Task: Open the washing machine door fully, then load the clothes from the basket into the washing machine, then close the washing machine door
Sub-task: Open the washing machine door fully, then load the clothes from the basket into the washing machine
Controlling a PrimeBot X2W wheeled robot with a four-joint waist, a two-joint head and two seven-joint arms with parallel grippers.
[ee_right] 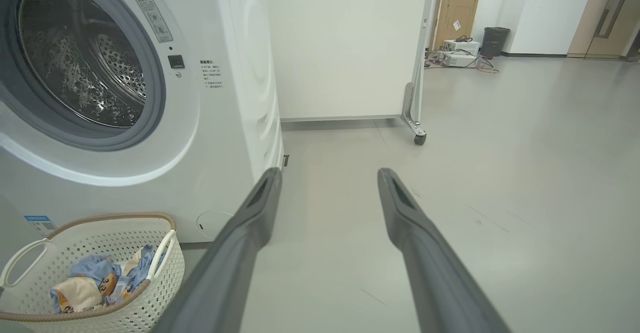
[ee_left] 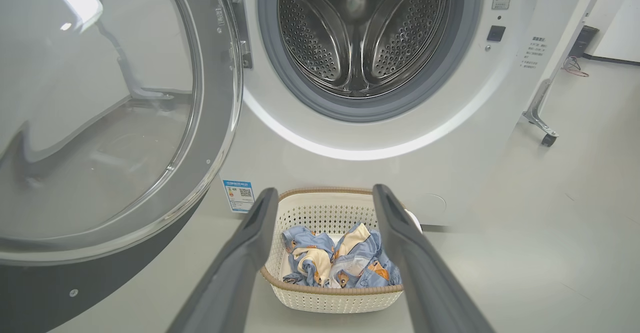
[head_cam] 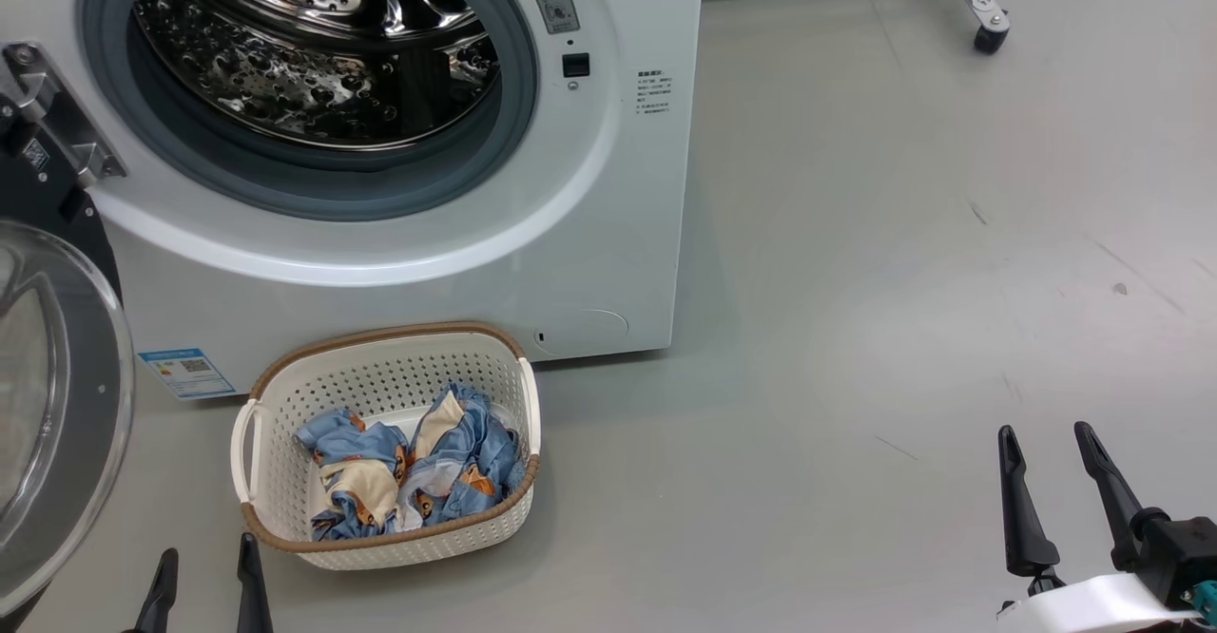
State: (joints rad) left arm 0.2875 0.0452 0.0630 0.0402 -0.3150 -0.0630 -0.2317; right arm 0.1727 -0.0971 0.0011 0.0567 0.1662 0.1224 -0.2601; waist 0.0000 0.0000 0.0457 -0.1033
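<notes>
- Head view, nearest: left gripper [head_cam: 209, 550] at bottom left, fingers spread, gripping nothing. Right gripper [head_cam: 1044, 431] at bottom right, same state, well apart from the task items.
- Floor [head_cam: 856, 329]: smooth pale grey with a few faint scuffs.
- Basket [head_cam: 418, 543] sits on the floor just ahead of the left gripper, right in front of the washing machine [head_cam: 618, 234]. Clothes [head_cam: 418, 471] are bunched inside it.
- Washing machine door [head_cam: 57, 405] stands open on the left, with the steel drum [head_cam: 314, 72] and grey gasket [head_cam: 314, 191] exposed.
- Blue label [head_cam: 187, 373] low on the machine front, behind the basket.
- Far, right wrist view: white partition [ee_right: 345, 48] on a caster [ee_right: 420, 138] beside the machine. Beyond it, a cardboard box [ee_right: 455, 18] and a dark bin [ee_right: 495, 40] by the back wall.
</notes>
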